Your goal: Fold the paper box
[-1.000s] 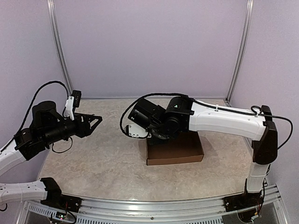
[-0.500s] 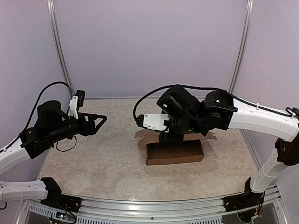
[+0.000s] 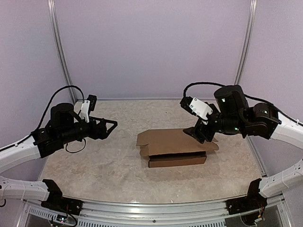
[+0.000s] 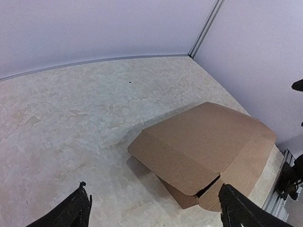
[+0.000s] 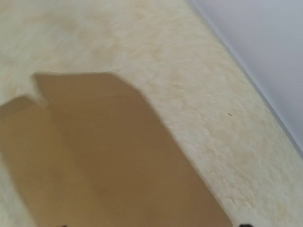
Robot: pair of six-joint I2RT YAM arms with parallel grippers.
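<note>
Left gripper (image 3: 110, 127) and right gripper (image 3: 198, 135) hang spread, empty; the paper box (image 3: 173, 144) gapes in front; I want even downward pressure on top, tucking the flap.

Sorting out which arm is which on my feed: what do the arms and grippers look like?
The left arm and right arm match: white shells, black joints, looping black cables. The left gripper and right gripper are black, each beside a white wrist block.
</note>
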